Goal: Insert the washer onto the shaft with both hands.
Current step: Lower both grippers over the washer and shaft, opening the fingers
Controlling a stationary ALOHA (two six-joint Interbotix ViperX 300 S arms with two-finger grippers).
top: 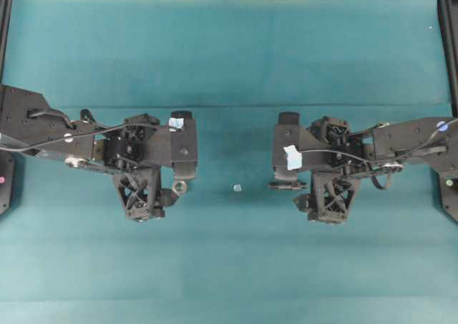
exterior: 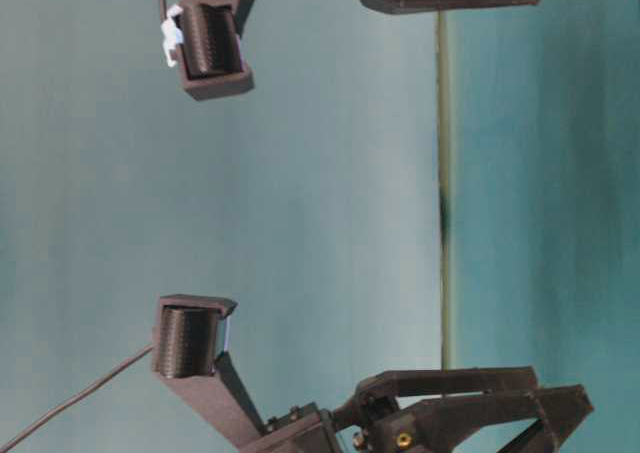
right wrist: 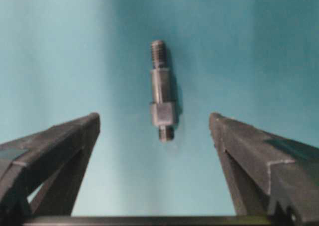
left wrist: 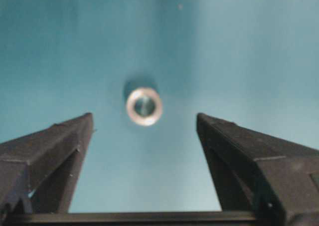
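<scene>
washer (left wrist: 144, 106) centre frame: tiny, thin, slippery, grip rim | shaft (right wrist: 162, 90) upper centre: rigid, grip thick middle | left end effector (left wrist: 144, 123), right end effector (right wrist: 154, 123): released, empty

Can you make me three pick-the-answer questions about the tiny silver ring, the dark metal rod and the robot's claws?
1. Where does the tiny silvery metal ring, the washer, lie?
A. on the teal mat ahead of the left gripper
B. on the rod
C. between the right fingers

2. How many dark grey stepped metal rods, shafts, are there?
A. one
B. two
C. three

3. How is the right gripper?
A. shut on the shaft
B. open, holding nothing
C. shut on the washer

Answers: 1 A, the ring rests alone on the mat. 2 A, only one shows. 3 B, its fingers stand wide either side of the shaft.
</scene>
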